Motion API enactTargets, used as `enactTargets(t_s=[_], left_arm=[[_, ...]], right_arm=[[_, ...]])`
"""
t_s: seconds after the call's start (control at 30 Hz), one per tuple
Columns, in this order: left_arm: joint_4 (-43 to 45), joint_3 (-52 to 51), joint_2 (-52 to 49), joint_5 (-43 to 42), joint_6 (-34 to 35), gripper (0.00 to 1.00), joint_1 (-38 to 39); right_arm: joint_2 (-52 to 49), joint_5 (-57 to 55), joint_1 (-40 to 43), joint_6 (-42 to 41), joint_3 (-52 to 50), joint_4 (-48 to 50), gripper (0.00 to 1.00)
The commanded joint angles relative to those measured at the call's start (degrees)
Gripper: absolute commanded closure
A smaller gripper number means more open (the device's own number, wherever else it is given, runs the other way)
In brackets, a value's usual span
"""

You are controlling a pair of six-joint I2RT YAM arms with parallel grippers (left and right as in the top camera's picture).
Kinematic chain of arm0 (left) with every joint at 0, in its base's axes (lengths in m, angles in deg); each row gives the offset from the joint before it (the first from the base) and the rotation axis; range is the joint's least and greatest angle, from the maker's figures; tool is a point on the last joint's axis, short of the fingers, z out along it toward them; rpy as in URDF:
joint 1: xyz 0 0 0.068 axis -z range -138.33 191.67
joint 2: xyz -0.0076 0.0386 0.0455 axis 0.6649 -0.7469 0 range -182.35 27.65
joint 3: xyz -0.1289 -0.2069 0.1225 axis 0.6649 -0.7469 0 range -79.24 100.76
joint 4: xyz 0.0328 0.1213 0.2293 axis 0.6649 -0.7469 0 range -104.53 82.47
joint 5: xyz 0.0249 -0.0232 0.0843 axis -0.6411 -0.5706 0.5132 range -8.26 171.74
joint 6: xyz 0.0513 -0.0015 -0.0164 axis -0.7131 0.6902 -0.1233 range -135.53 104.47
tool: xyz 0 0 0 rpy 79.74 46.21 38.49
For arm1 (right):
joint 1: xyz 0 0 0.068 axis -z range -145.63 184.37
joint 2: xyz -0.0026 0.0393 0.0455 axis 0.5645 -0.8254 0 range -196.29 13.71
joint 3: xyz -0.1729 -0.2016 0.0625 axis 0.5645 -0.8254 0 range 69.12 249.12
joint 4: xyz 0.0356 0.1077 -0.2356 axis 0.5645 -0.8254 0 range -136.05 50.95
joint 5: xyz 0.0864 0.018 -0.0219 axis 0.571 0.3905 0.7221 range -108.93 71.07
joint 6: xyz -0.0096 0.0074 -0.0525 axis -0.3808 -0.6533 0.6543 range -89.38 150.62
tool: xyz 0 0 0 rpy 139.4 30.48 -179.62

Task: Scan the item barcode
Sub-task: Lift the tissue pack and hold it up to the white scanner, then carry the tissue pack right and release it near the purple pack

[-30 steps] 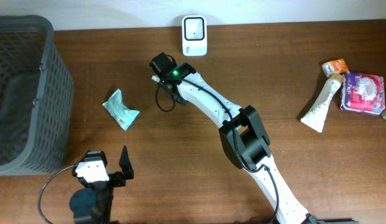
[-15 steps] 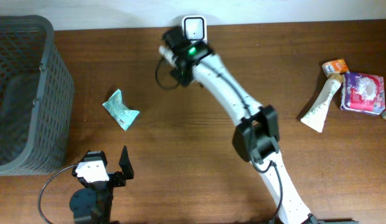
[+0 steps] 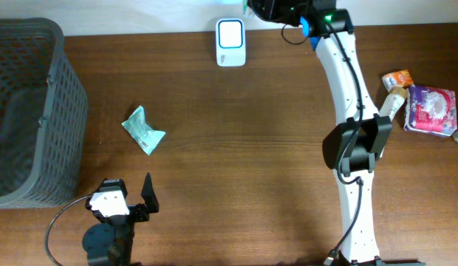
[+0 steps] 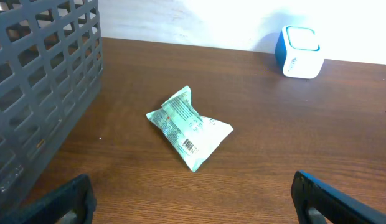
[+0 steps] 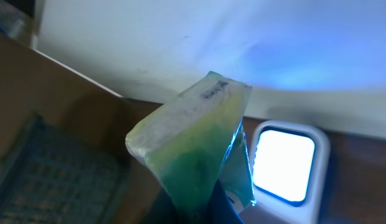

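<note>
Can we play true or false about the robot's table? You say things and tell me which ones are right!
1. The right gripper holds a green packet. True.
2. The loose packet lies inside the basket. False: it lies on the table, beside the basket.
3. The left gripper has its jaws open. True.
4. The scanner sits right next to the left gripper. False: it stands at the table's far edge.

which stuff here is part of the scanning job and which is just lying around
In the job:
held green packet
white scanner

Lying about for now:
loose teal packet
grey basket
white tube
purple pack
orange item
</note>
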Motion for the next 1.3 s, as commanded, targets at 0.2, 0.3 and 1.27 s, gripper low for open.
enactTargets(t_s=[0.2,0.3,1.27], left_arm=[[-0.31,-0.11,0.22,0.39,0.52,0.01,-0.20],[-0.31,-0.11,0.22,0.39,0.52,0.01,-0.20],[-0.31,-0.11,0.22,0.39,0.52,0.01,-0.20]], right_arm=[[-5.51,-0.68,-3.39,-14.88,-1.27,2.16,0.96],[-6.05,-2.36,-3.28,-16.37,-2.78,2.23,0.96],[3.87,-52.33,19.69,2.14,12.33,-64.06,0.96]])
